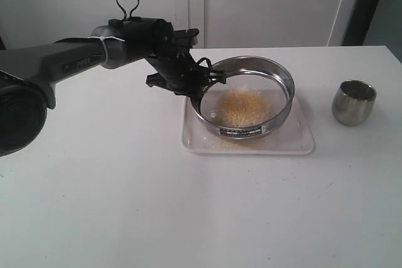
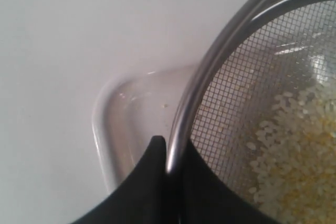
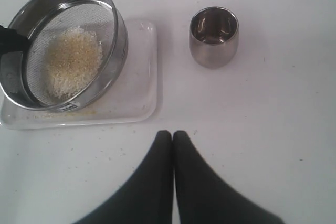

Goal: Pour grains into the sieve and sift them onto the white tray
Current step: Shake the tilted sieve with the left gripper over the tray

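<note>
**Item 1. Right gripper** (image 3: 172, 134). Nearest. It hung over the bare table (image 1: 125, 205) with its jaws pressed together and nothing between them, apart from every other item.

**Item 2. White tray** (image 1: 300, 136). It lay flat at mid-table. A thin scatter of fine yellow grain showed on its near strip, below the sieve. One stray grain showed in its left corner.

**Item 3. Sieve** (image 1: 271, 126). It was over the tray and tilted, with its labelled near wall low and its far-left rim raised. Whether the low edge touched the tray could not be told.

**Item 4. Grains** (image 1: 242, 106). A yellow and whitish heap lay on the mesh, inside the ring.

**Item 5. Left gripper** (image 1: 206, 85). It was at the sieve's left rim, jaws narrow, pinching the steel wall with one finger inside and one outside.

**Item 6. Steel cup** (image 1: 353, 101). It stood upright to the right, well apart from the tray, and looked empty.

**Step, as judged.** Pouring looked done and sifting was in hand. Much of the heap remained on the mesh.

**Next move, as judged.** It called for short shakes with the pinch kept firm and the ring held level. The ring would also need to stay inside the tray's outline, which is barely wider than the sieve.

**Obstructions.** None seen. The cup and the right gripper stood clear of the sieve's sideways travel.
</note>
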`<state>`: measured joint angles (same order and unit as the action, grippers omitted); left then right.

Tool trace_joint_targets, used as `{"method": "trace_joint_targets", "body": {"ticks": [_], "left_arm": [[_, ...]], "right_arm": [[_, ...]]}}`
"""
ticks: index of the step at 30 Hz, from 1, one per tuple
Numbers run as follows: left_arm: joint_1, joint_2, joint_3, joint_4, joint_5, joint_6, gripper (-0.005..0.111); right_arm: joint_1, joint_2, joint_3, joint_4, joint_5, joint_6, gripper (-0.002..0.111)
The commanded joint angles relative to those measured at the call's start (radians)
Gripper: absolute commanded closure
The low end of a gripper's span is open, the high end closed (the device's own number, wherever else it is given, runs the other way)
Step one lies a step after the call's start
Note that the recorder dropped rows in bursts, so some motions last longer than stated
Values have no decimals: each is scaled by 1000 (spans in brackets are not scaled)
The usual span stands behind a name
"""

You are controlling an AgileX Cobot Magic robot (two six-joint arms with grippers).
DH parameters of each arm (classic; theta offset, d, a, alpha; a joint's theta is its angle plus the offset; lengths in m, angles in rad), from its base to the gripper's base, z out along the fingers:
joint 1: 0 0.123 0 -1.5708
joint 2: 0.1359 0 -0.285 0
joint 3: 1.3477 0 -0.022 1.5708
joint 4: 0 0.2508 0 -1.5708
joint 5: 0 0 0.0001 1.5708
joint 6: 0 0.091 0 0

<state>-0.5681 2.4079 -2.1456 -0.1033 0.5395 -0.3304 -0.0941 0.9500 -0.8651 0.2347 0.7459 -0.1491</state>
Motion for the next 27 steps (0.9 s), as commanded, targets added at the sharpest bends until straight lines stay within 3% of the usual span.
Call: {"method": "trace_joint_targets", "body": {"ticks": [1, 2, 3, 6, 10, 13, 16, 18, 20, 23, 25, 27], "left_arm": [[-22, -23, -20, 162, -44, -90, 107], [-12, -21, -29, 216, 0, -228, 107], [-3, -21, -34, 233, 56, -265, 107], [-19, -36, -65, 208, 156, -96, 107], [-48, -44, -126, 214, 124, -84, 107], [-2, -44, -147, 212, 180, -176, 107], [40, -44, -147, 66, 235, -185, 107], [32, -44, -149, -20, 230, -124, 107], [13, -44, -149, 10, 233, -78, 107], [38, -44, -149, 141, 316, -173, 107], [58, -44, -149, 65, 324, -229, 107], [42, -44, -149, -43, 250, -132, 107]], "right_arm": [[-6, -5, 0, 1, -11, -7, 108], [-6, -5, 0, 1, -11, -7, 108], [-6, -5, 0, 1, -11, -7, 108], [-6, -5, 0, 1, -11, -7, 108], [-6, -5, 0, 1, -11, -7, 108], [-6, -5, 0, 1, -11, -7, 108], [-6, -5, 0, 1, -11, -7, 108], [-6, -5, 0, 1, -11, -7, 108], [-6, -5, 0, 1, -11, -7, 108], [-6, -5, 0, 1, -11, -7, 108], [-6, -5, 0, 1, -11, -5, 108], [-6, -5, 0, 1, -11, -5, 108]]}}
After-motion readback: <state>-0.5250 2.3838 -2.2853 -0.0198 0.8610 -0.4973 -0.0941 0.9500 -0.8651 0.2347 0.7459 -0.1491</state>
